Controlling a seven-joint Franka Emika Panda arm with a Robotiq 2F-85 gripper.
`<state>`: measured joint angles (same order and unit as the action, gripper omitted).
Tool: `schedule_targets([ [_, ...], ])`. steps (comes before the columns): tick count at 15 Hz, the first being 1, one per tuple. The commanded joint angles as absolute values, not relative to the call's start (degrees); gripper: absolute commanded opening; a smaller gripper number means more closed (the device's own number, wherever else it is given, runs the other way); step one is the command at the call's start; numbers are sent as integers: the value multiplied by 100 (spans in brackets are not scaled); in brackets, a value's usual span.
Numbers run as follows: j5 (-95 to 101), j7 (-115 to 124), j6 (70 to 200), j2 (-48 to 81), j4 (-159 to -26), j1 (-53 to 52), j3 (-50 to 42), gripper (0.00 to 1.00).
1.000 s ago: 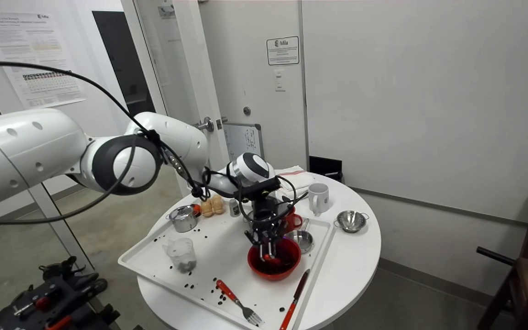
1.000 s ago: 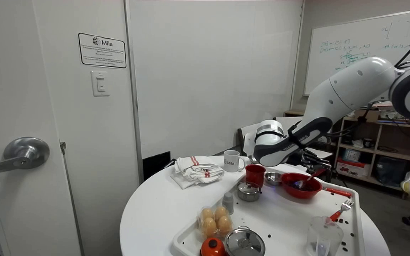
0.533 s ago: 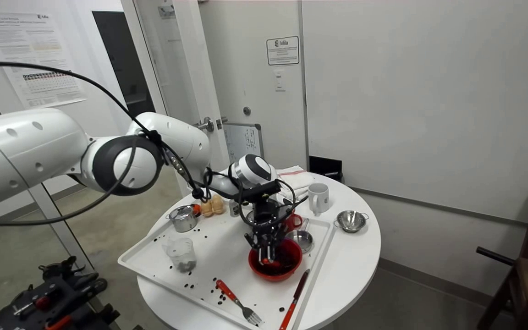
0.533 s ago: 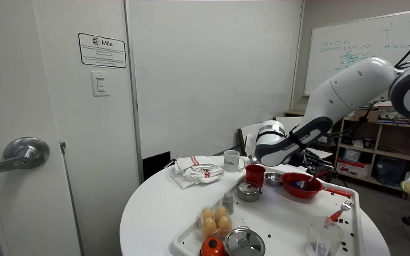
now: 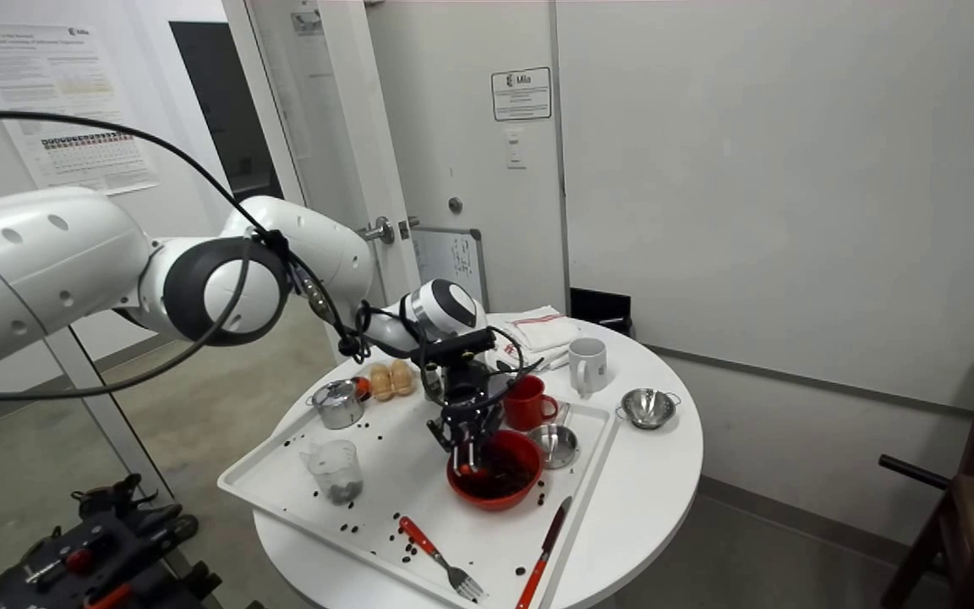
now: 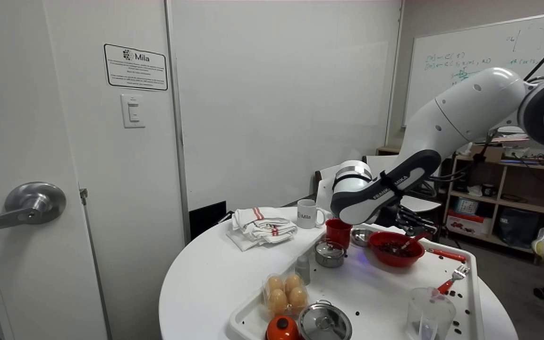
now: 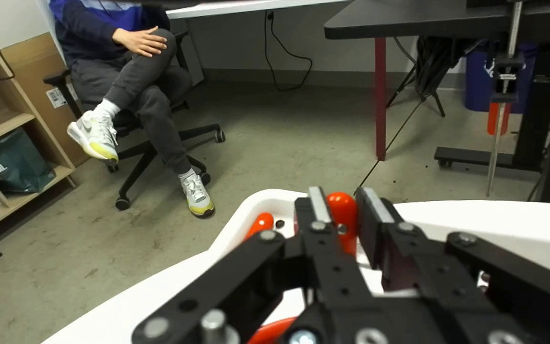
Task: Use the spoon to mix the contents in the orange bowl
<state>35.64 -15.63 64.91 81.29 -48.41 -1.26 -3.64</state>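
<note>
The orange bowl (image 5: 494, 502) rests on a white tray, with dark bean-like contents (image 6: 390, 249) inside. Leaning over its rim is the spoon (image 6: 413, 240), tilted, its head down among the contents and hard to make out. Closed about the spoon's red-orange handle (image 7: 345, 217) is my gripper (image 7: 344, 205), with a pad on either side of it in the wrist view. Seen in an exterior view, the gripper (image 5: 466, 459) hangs over the bowl's near-left edge and covers part of the handle. Only a sliver of the bowl's rim (image 7: 270, 331) shows in the wrist view.
Around the bowl on the tray (image 5: 284, 512) are a small metal bowl (image 5: 556, 446), a red mug (image 5: 526, 404), a knife (image 5: 543, 554), a fork (image 5: 440, 558) and a clear measuring cup (image 5: 336, 469). Eggs (image 6: 286, 293) and a lidded pot (image 6: 325, 322) stand farther off. Loose beans lie scattered.
In an exterior view, the arm and gripper have shifted left with the spoon, and the bowl has slid slightly the same way. More of the red mug and some beans beside the bowl now show.
</note>
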Motion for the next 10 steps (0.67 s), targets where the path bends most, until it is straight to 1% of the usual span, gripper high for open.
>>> schedule_targets([
  [1,3593,-1605,6558,7873,-5071,-303,-253,8],
  [6,3513,-1469,6584,7727,-5126,-326,-237,8],
  [10,3431,-1189,6839,7372,-5448,-200,-195,8],
])
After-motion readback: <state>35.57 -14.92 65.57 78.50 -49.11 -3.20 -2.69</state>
